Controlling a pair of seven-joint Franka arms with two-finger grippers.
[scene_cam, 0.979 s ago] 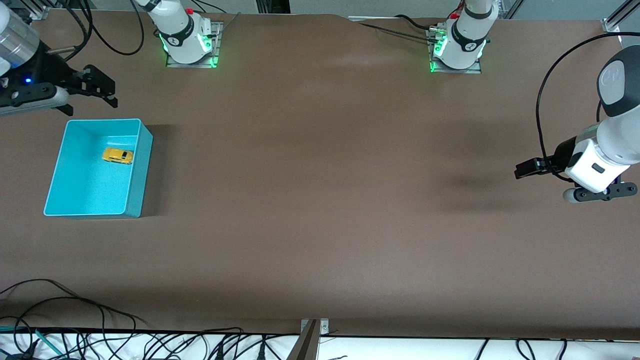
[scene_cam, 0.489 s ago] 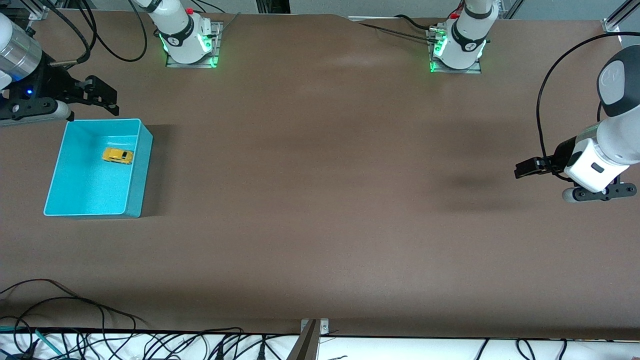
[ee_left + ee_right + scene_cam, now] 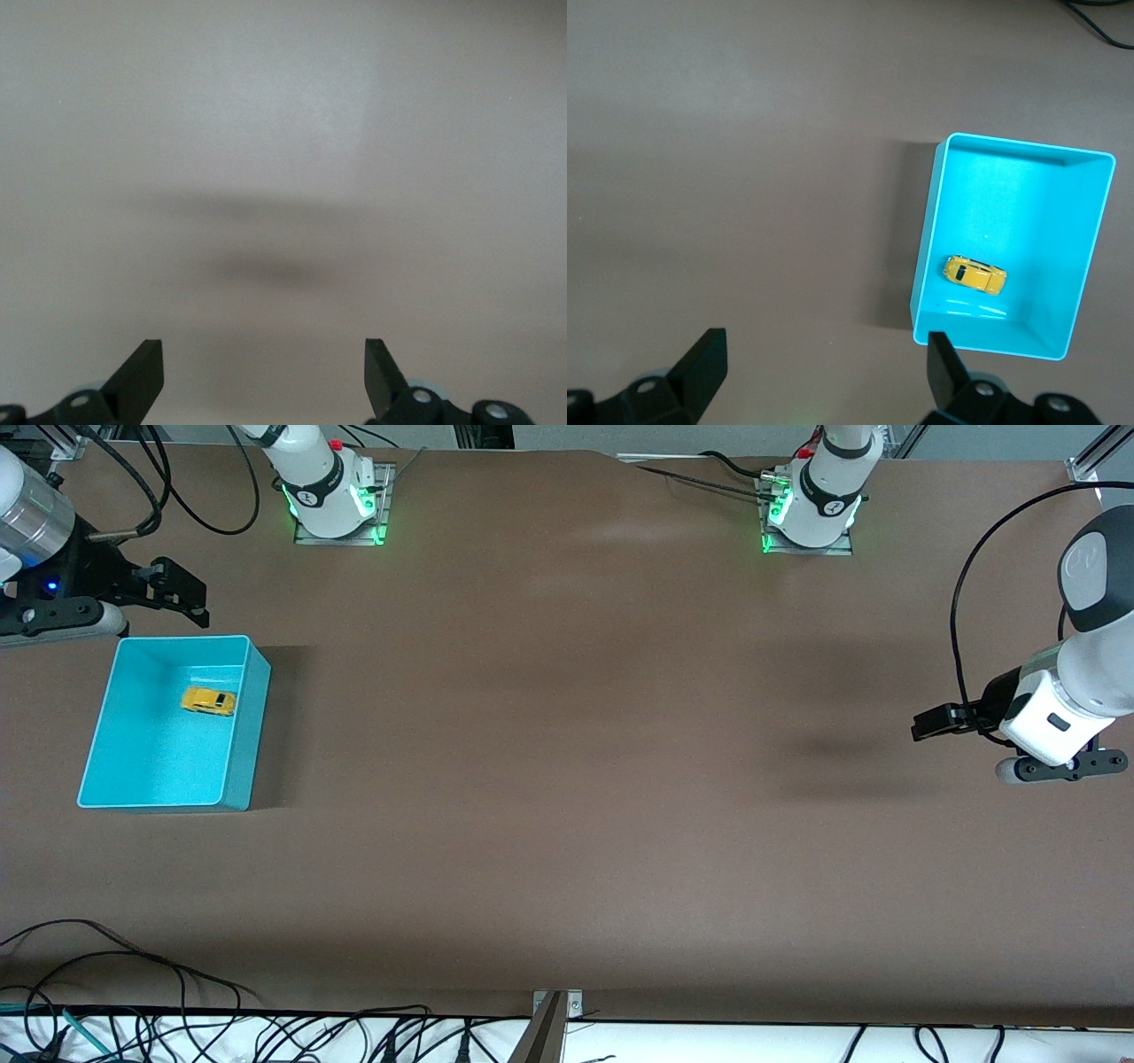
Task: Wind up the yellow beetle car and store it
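Note:
The yellow beetle car (image 3: 209, 701) lies inside the turquoise bin (image 3: 252, 726), close to the wall that faces the middle of the table. In the right wrist view the car (image 3: 974, 275) rests on the floor of the bin (image 3: 926, 257). My right gripper (image 3: 182, 593) hangs open and empty over the bare table, just off the bin's edge on the robots' side. Its fingers (image 3: 826, 363) frame only tabletop. My left gripper (image 3: 926, 726) waits open over the left arm's end of the table, with nothing between its fingers (image 3: 264, 372).
The bin stands at the right arm's end of the table. Both arm bases (image 3: 337, 505) (image 3: 811, 509) sit along the edge farthest from the front camera. Loose cables (image 3: 133, 992) lie off the edge nearest that camera.
My right gripper has shifted a little over the table beside the bin. The car, the bin and the left arm have not moved.

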